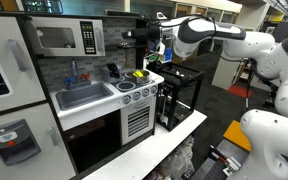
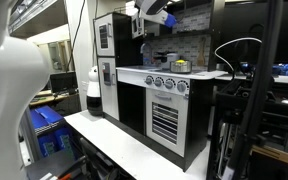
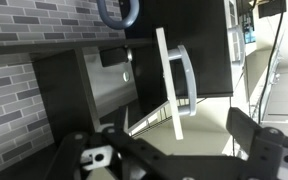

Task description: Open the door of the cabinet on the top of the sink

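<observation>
The white microwave-like cabinet [image 1: 69,38] sits above the grey sink [image 1: 84,97]. Its windowed door [image 1: 56,38] stands ajar, with the dark keypad to its right. My gripper [image 1: 144,42] hovers to the right of this cabinet, at the dark upper compartment over the stove, and also shows high up in an exterior view [image 2: 149,18]. In the wrist view my gripper [image 3: 174,150] is open and empty. Just beyond its fingers a thin white door [image 3: 168,80] with a grey handle [image 3: 187,85] stands ajar, seen edge-on, in front of a dark compartment.
The stovetop with knobs [image 1: 134,90] carries a yellow item [image 1: 139,73]. A black open-frame rack [image 1: 179,95] stands right of the kitchen on the white table [image 1: 174,140]. The black-windowed oven door [image 1: 94,140] is below, and the fridge [image 1: 9,90] is at the left.
</observation>
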